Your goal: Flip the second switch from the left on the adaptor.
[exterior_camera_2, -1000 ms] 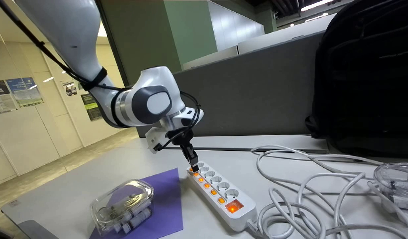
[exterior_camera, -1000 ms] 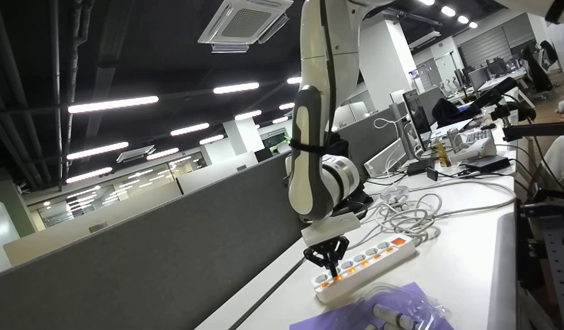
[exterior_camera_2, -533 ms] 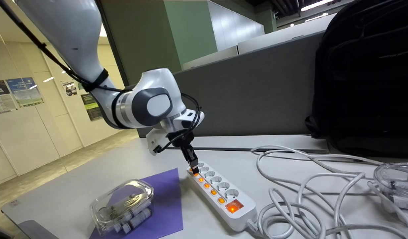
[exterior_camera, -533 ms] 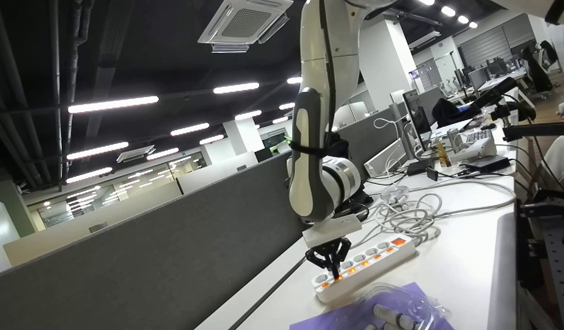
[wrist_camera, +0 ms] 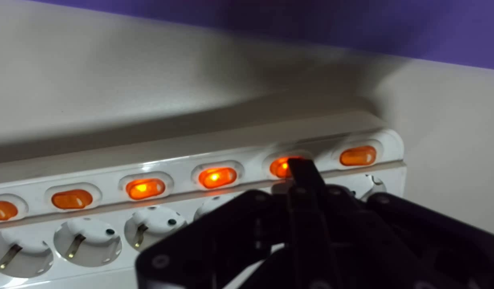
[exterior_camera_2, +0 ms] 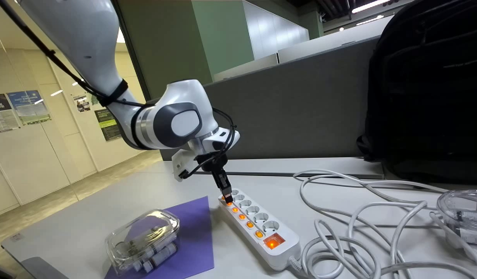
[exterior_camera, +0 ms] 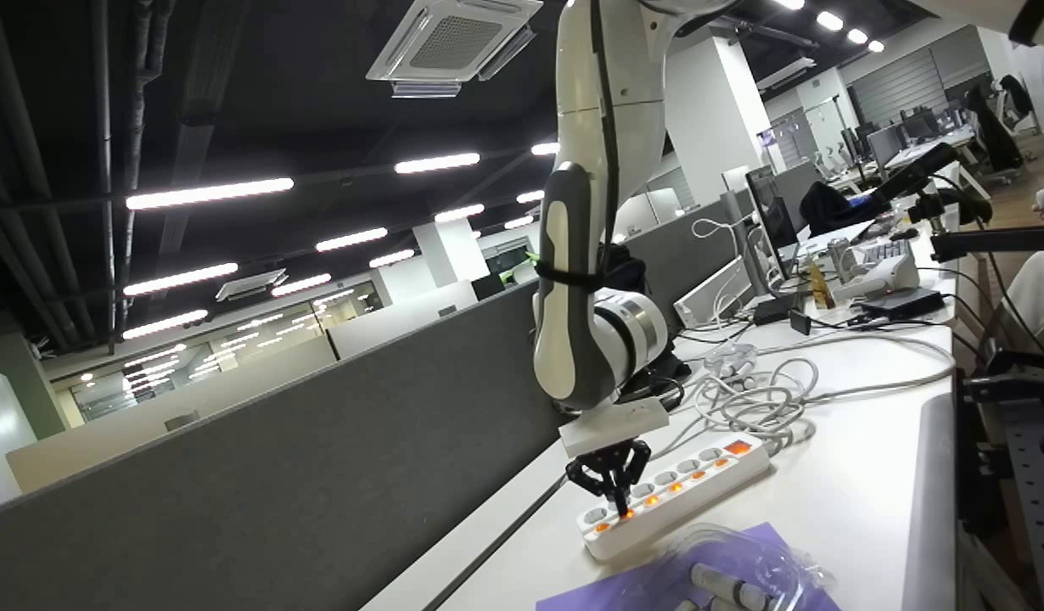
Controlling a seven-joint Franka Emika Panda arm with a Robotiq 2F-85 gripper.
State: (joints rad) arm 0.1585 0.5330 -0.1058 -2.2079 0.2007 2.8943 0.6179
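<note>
The adaptor is a long white power strip [exterior_camera: 658, 526] with a row of orange switches; it shows in both exterior views [exterior_camera_2: 282, 254] and in the wrist view [wrist_camera: 106, 180]. The second switch [wrist_camera: 279, 167] glows orange; its right part is hidden by the fingertips in the wrist view. It also shows in an exterior view [exterior_camera: 630, 514]. The end switch [wrist_camera: 358, 155] beside it is unlit. My gripper [wrist_camera: 301, 164] is shut and empty, its black fingertips together over the second switch. In both exterior views the gripper [exterior_camera: 621, 512] [exterior_camera_2: 228, 200] points down onto it; contact cannot be told for certain.
A purple sheet [exterior_camera_2: 197, 232] lies beside the strip, with a clear plastic box [exterior_camera_2: 143, 240] of small items on it. Tangled white cables [exterior_camera_2: 362, 221] lie past the strip's cord end. A black backpack [exterior_camera_2: 428, 97] and a grey partition [exterior_camera_2: 292, 116] stand behind.
My gripper has shifted very slightly down over the last second, staying at the second switch. It has stayed shut. The second switch's light is on in all frames that show it.
</note>
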